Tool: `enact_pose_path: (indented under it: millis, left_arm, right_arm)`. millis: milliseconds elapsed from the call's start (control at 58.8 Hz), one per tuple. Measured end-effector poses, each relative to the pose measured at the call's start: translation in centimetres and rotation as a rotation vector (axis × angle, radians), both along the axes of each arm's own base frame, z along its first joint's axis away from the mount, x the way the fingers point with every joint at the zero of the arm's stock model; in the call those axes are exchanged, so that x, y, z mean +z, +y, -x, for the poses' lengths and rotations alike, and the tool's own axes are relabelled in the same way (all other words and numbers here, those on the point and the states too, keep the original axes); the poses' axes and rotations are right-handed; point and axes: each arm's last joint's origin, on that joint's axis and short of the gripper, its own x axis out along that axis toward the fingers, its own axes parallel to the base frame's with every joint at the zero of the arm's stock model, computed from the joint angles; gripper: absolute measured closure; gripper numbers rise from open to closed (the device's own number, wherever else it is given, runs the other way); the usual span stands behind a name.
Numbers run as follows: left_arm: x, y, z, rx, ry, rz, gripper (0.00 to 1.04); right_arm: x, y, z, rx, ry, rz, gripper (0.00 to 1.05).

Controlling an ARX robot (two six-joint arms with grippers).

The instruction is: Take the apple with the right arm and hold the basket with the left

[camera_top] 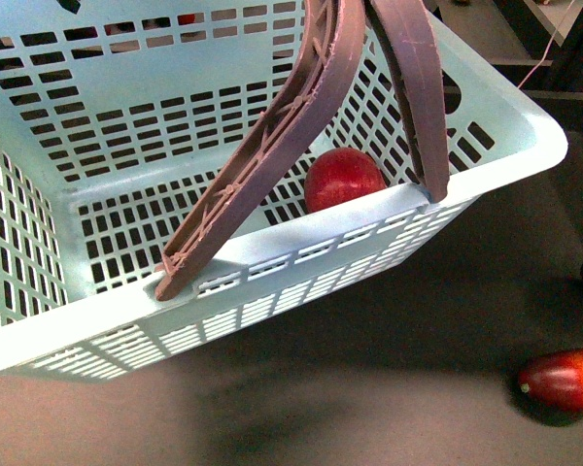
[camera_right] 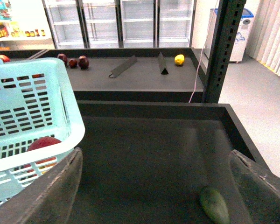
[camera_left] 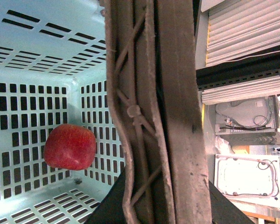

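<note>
Sitting half-hidden inside basket (camera_top: 301,238), apple (camera_top: 342,180); right tool (camera_right: 154,186) spread; left tool closed on basket handle.

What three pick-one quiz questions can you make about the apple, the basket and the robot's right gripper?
1. Where is the apple? A hanging in the air; B inside the basket; C on top of its rim.
2. What colour is the basket? A pale blue; B yellow; C black.
3. How is the right gripper? A shut on the apple; B shut on the basket; C open and empty.
Answers: 1 B, it lies on the basket floor. 2 A, walls and rim are pale blue. 3 C, its fingers stand wide apart, holding nothing.
</note>
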Motion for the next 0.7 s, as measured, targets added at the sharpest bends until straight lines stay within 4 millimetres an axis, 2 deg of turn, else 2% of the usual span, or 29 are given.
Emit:
enact_pose_path:
  millis: [238, 374, 578, 697]
  left_arm:
    - [0.0, 0.0, 0.0, 0.010, -0.004, -0.002, 0.89]
    - [0.3, 0.7, -0.1, 0.228, -0.070, 0.017, 0.89]
    - [0.1, 5.6, -1.1, 0.453, -0.045, 0.102, 0.89]
    - [-0.9, 9.1, -1.9, 0.582, -0.029, 0.144, 0.89]
  right_arm:
    - [0.0, 0.0, 0.0, 0.000, 0.000, 0.000, 0.09]
    - [0.0, 0.0, 0.0, 0.001, 0.000, 0.000, 0.09]
    - [0.0, 0.0, 0.0, -0.001, 0.000, 0.000, 0.09]
    - [0.0, 0.0, 0.0, 0.000, 0.000, 0.000, 0.09]
